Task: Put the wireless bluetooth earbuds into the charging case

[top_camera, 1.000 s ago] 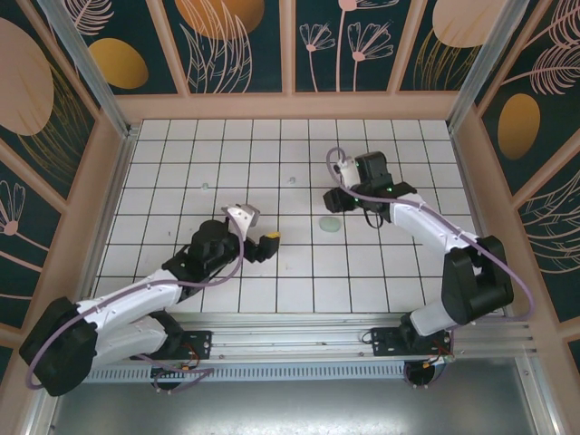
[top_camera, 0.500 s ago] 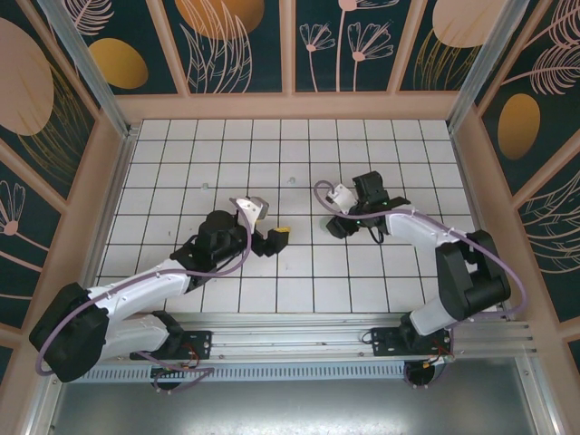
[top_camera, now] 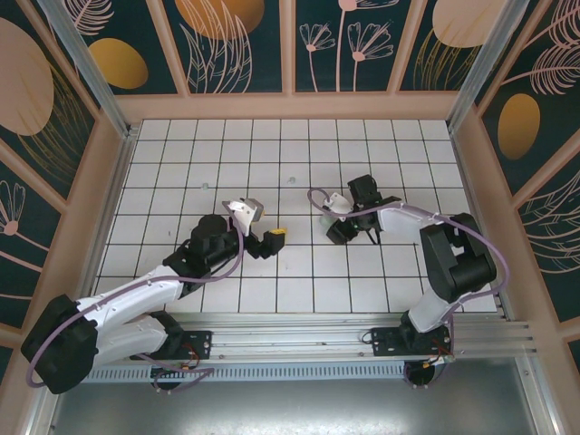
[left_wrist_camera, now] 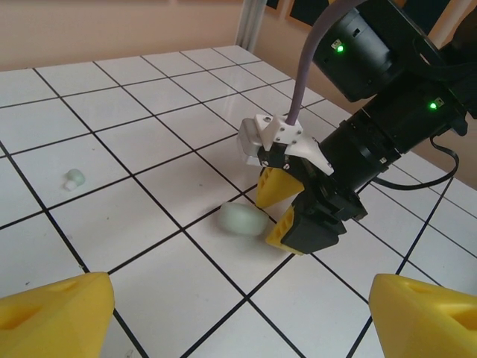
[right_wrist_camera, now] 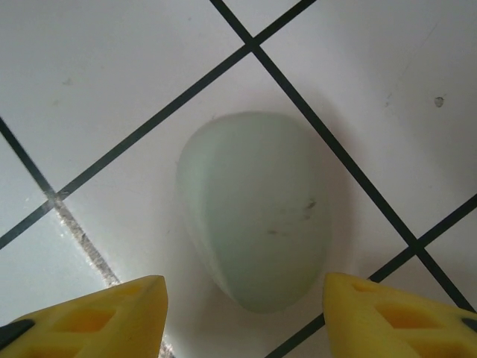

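Nearest you, your left pincer (left_wrist_camera: 238, 317) hangs wide open and empty over the tiled surface (top_camera: 299, 290), likely ready to assist. Just beyond, your right pincer (right_wrist_camera: 246, 309) stands half open and holds nothing. Its tips sit either side of the closed mint charging case (right_wrist_camera: 257, 212), seemingly to grasp it. Farther off, a mint earbud (left_wrist_camera: 73, 178) lies loose, well apart from the case.

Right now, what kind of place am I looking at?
Likely a robot test enclosure, not a home: a white grid-tiled table, patterned wall panels in metal framing, plus left arm and right arm bolted to an aluminium rail.
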